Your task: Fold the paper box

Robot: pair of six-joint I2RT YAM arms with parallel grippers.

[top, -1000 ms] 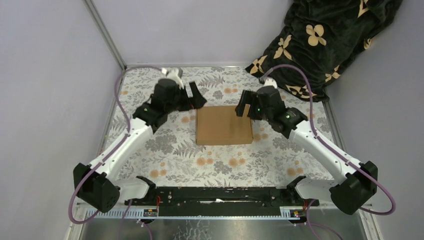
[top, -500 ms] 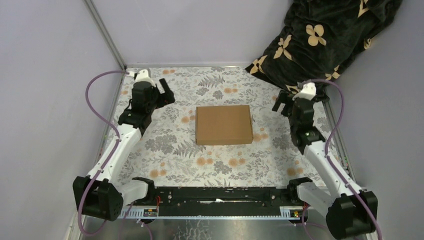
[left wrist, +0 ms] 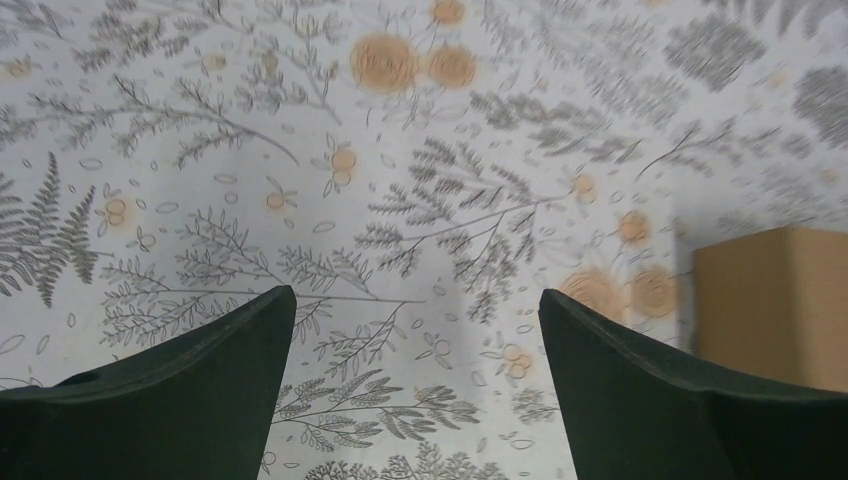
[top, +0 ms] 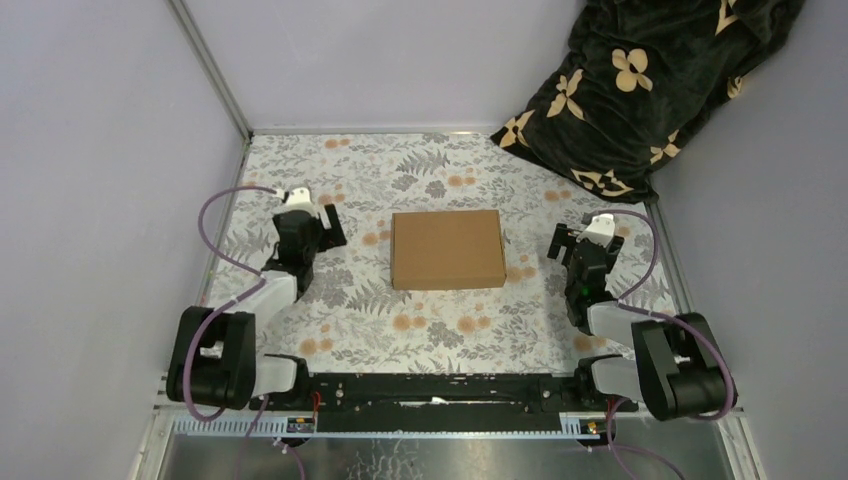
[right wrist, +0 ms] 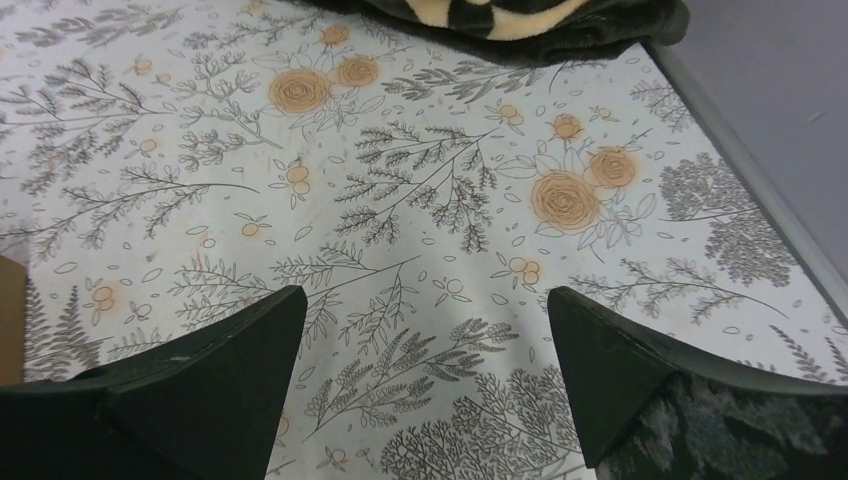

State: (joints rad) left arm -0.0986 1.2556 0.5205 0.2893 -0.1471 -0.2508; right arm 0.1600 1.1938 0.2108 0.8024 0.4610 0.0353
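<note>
The paper box (top: 447, 249) is a flat, closed brown cardboard rectangle lying in the middle of the floral tablecloth. My left gripper (top: 333, 228) stands open to the box's left, well apart from it, with its arm folded back near its base. In the left wrist view the left gripper (left wrist: 417, 293) holds nothing, and the box's corner (left wrist: 775, 300) shows at the right edge. My right gripper (top: 562, 242) stands open to the box's right, also apart from it. In the right wrist view the right gripper (right wrist: 428, 291) is empty over bare cloth, and a brown sliver of the box (right wrist: 8, 320) shows at the left edge.
A dark blanket with beige flowers (top: 650, 80) is heaped at the back right corner, its hem (right wrist: 500, 15) ahead of the right gripper. Grey walls close in the table on three sides. The table's right edge (right wrist: 740, 170) runs near the right gripper.
Both arms have drawn back from the box's far corners toward their bases and folded up. Both grippers stayed open. The box has not moved.
</note>
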